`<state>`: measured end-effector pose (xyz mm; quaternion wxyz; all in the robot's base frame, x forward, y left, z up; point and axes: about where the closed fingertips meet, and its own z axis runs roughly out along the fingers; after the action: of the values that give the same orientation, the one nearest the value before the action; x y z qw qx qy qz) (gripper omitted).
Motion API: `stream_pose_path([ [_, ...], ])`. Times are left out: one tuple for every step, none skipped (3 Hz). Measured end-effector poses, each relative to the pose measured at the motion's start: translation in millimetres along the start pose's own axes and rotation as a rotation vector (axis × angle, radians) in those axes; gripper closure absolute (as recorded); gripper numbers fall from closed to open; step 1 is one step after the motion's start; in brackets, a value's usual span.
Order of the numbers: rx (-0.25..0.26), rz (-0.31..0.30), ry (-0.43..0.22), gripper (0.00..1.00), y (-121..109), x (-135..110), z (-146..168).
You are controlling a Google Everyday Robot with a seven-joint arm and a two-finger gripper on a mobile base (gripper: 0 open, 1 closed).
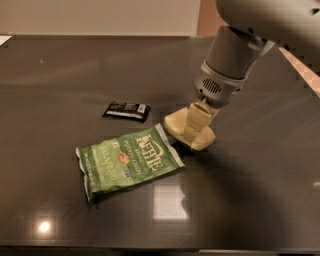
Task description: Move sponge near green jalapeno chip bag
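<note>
Surface: a wide, dark, glossy table [60,70] fills the view, with a pale wall [100,15] beyond its far edge.

Sponge: the cream-yellow sponge [175,125] sits directly under my gripper, held a little above the tabletop. Its rounded end pokes out to the left of my fingers and its other end to the right.

Gripper: my gripper [196,129] reaches down right of the table's middle, pinching the sponge. One beige finger [197,117] lies across the sponge's near face. The other finger is hidden behind it.

Chip bag: the green chip bag [129,162] lies flat, to the left of my gripper and nearer the camera. It is turned at a slant, white lettering up. Its upper right corner comes just beside the sponge's lower left edge. I cannot tell whether the two touch.

Wrapper: a small black wrapper [127,110] lies flat to the left of my gripper, farther off than the bag's corner. It is apart from the sponge and just beyond the bag's far edge.

Arm: my grey wrist and arm [235,55] rise from the gripper toward the upper right corner of the view.

Reflections: a pale square glare [170,200] shows on the table in front of my gripper. A small bright spot [44,226] shows far to the left, near the front edge.
</note>
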<state>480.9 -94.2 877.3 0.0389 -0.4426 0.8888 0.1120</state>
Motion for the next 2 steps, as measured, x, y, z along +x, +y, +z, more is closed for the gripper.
stream_pose_path([
  [-0.025, -0.068, 0.013, 0.59, 14.0, -16.8, 5.8],
  [-0.044, -0.118, 0.022, 0.36, 22.4, -27.2, 9.2],
])
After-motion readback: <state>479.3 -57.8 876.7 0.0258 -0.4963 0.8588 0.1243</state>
